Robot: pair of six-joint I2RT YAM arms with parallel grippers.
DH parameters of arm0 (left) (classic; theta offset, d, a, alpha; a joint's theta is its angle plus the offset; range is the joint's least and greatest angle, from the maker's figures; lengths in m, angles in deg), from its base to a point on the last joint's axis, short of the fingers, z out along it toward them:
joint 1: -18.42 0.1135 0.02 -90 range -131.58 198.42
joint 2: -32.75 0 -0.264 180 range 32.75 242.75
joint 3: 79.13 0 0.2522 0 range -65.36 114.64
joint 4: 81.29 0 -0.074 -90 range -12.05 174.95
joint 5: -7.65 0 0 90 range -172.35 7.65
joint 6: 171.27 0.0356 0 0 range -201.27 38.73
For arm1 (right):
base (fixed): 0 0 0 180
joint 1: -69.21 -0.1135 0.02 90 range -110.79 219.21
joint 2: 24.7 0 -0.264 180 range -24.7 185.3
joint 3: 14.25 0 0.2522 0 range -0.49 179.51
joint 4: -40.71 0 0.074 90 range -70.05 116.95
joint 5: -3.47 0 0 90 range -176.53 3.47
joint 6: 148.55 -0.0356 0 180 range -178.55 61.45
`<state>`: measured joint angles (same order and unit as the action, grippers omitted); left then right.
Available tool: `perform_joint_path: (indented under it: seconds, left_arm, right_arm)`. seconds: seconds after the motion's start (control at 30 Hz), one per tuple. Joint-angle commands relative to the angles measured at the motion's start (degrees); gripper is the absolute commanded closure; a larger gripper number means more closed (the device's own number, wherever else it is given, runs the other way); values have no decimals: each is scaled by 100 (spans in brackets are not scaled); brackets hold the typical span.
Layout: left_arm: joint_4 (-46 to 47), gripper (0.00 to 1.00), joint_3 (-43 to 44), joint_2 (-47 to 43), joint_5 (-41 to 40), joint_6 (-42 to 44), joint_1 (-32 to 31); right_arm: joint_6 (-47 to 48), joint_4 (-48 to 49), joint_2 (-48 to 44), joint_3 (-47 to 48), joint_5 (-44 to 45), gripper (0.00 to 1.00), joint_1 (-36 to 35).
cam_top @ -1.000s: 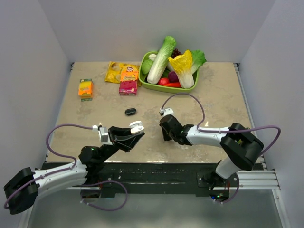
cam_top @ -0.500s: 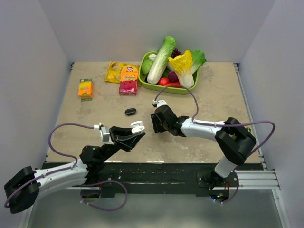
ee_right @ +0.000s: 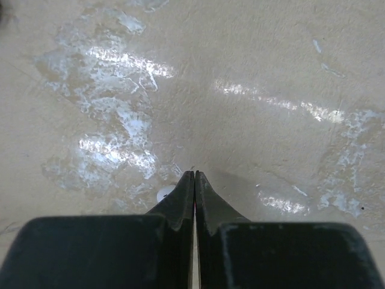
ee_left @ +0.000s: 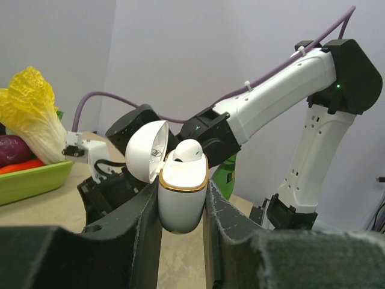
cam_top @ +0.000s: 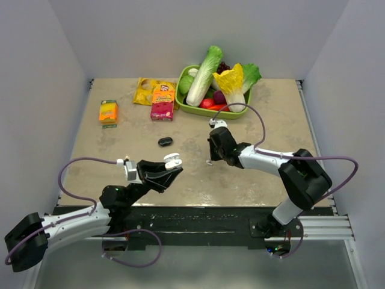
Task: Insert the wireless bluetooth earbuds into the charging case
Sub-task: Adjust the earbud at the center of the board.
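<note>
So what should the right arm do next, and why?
Probably open the right jaws a little, shift them over the loose earbud, then close on it. They are shut flat together with nothing between them, tips down at the table, and the small white bud only peeks out beside one finger. The case is held open, with the seated earbud in it.

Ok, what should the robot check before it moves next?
1. The case sits tight in the left gripper: ok.
2. Its lid is open: ok.
3. The first earbud is seated inside: ok.
4. The right gripper holds the second earbud: not ok. The jaws are shut on nothing, and a white bit, probably it, lies beside them.
5. A free slot is left: cannot tell.
</note>
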<state>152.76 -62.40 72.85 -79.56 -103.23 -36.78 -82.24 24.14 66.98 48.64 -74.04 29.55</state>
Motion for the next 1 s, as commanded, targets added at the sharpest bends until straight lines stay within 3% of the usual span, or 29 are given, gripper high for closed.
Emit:
perform_joint_path:
  seconds: [0.0,0.5,0.9,0.97]
  left_arm:
    - [110,100,-639,-186,3,-28,-26]
    - [259,100,-736,-72,-41,-72,-26]
    - [391,100,-744,69,3,-125,-26]
    - [365,100,-753,60,3,-116,-26]
  right_arm:
    - [-119,140,69,-148,-18,100,-24]
    - [-251,413,-45,-816,-607,100,-138]
    - [-392,8,-290,-720,-485,100,-508]
    - [-409,-114,-387,-676,-389,91,-499]
